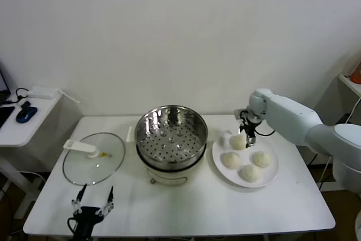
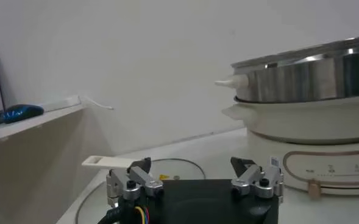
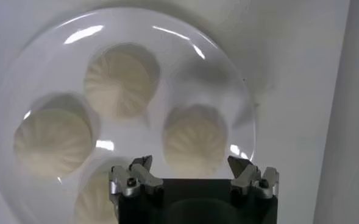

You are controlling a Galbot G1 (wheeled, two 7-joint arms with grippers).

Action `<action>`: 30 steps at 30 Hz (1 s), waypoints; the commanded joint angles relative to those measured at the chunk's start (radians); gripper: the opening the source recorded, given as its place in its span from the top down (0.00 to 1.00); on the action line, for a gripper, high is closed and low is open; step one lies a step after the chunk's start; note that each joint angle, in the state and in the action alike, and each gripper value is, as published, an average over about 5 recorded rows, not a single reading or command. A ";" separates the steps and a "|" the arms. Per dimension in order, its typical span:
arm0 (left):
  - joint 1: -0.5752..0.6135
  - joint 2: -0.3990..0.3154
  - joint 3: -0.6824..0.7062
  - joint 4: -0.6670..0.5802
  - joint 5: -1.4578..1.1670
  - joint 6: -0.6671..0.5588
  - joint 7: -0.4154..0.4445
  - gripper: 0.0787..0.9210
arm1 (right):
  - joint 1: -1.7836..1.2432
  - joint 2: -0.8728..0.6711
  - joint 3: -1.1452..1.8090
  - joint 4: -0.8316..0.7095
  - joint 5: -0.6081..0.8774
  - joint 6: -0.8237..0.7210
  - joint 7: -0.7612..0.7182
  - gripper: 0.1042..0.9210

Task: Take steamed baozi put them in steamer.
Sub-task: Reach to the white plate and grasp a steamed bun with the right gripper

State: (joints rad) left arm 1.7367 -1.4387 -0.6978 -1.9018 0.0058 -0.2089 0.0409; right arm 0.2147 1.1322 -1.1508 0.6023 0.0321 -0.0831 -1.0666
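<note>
Above the flat white plate (image 1: pixel 272 174), the head view shows the right tool (image 1: pixel 246 137) over four cream dough baozi (image 1: pixel 231 160), beside the empty steel steamer (image 1: pixel 171 134); the left tool (image 1: pixel 93 202) idles, spread, near the counter's (image 1: pixel 225 207) edge. From the right wrist, its tips stand spread, straddling one baozi (image 3: pixel 194 139), so an off-centre descent could dent it or nudge its neighbours.

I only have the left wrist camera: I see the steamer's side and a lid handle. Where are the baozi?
Observer: All four baozi lie on a white plate, on the robot's right of the steamer.
Operator: Anything in the steamer yet?
Observer: No, its perforated tray is bare.
Operator: And the right hand?
Observer: The right hand is open and holds nothing. It is poised over the far baozi on the plate.
</note>
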 commanded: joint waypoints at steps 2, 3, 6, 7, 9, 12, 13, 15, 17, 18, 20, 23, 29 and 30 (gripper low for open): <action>-0.003 -0.002 0.000 0.007 0.003 -0.006 0.000 0.12 | -0.030 0.021 0.041 -0.056 -0.046 0.016 0.007 0.12; -0.004 -0.002 0.000 0.008 0.003 -0.008 0.000 0.12 | -0.031 0.024 0.046 -0.061 -0.049 0.019 0.010 0.12; -0.007 -0.003 0.000 0.013 0.003 -0.013 0.000 0.12 | -0.035 0.032 0.063 -0.075 -0.051 0.028 0.018 0.12; -0.008 -0.003 0.000 0.015 0.003 -0.014 0.000 0.12 | -0.037 0.035 0.069 -0.079 -0.051 0.029 0.021 0.12; -0.009 -0.003 0.000 0.019 0.004 -0.016 0.000 0.12 | -0.041 0.040 0.076 -0.082 -0.051 0.031 0.021 0.12; -0.010 -0.004 -0.001 0.023 0.004 -0.017 0.000 0.12 | -0.043 0.043 0.075 -0.080 -0.051 0.029 0.016 0.12; -0.011 -0.004 -0.002 0.024 0.004 -0.017 -0.001 0.12 | -0.044 0.043 0.075 -0.080 -0.051 0.029 0.014 0.12; -0.012 -0.004 -0.003 0.025 0.004 -0.016 -0.001 0.12 | -0.045 0.044 0.075 -0.082 -0.050 0.028 0.013 0.12; -0.014 -0.005 -0.004 0.026 0.004 -0.015 -0.001 0.12 | -0.045 0.045 0.075 -0.083 -0.050 0.028 0.011 0.13; -0.015 -0.005 -0.004 0.027 0.004 -0.015 -0.001 0.12 | -0.045 0.044 0.075 -0.084 -0.049 0.028 0.010 0.15; -0.017 -0.005 -0.003 0.029 0.004 -0.014 -0.002 0.12 | -0.045 0.043 0.076 -0.083 -0.046 0.028 0.006 0.18; -0.021 -0.005 -0.004 0.033 0.004 -0.014 -0.002 0.12 | -0.043 0.042 0.081 -0.080 -0.040 0.030 -0.001 0.28; -0.027 -0.005 -0.007 0.041 0.006 -0.013 -0.003 0.12 | -0.024 0.031 0.069 -0.053 -0.020 0.031 -0.007 0.48; -0.027 -0.005 -0.008 0.040 0.006 -0.013 -0.003 0.12 | -0.013 0.023 0.056 -0.038 -0.004 0.030 -0.007 0.51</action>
State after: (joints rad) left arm 1.7101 -1.4434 -0.7061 -1.8627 0.0116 -0.2224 0.0383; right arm 0.2003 1.1531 -1.0965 0.5607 0.0203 -0.0531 -1.0739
